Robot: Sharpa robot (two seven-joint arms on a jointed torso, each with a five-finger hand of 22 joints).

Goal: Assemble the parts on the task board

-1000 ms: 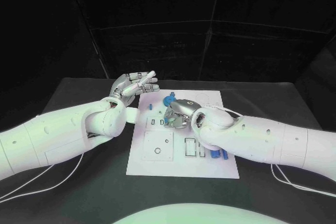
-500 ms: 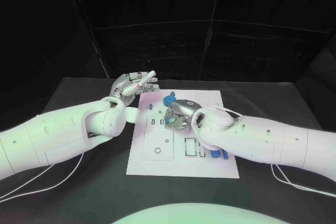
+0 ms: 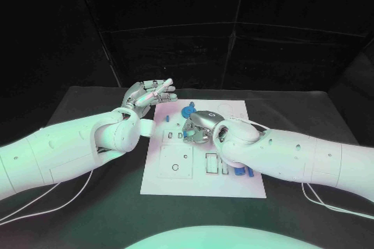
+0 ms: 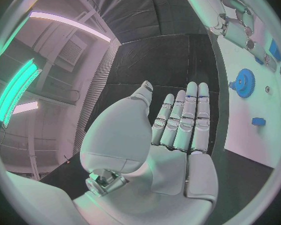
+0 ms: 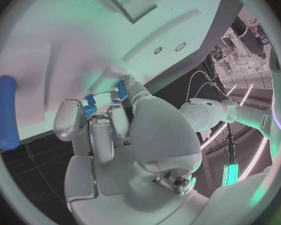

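Left hand [image 3: 149, 93] raised, fingers spread, holding nothing, upper left of centre beside the task board [image 3: 204, 184]. Right hand [image 3: 199, 127] at frame centre, held over the board, gripping a small blue part [image 5: 89, 106]. Blue gear [image 3: 189, 109] just above.

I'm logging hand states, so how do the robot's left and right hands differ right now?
The left hand is raised beside the task board, fingers straight, holding nothing; the right hand is down over the board, fingers curled round a small blue part. Both are silver on white arms.
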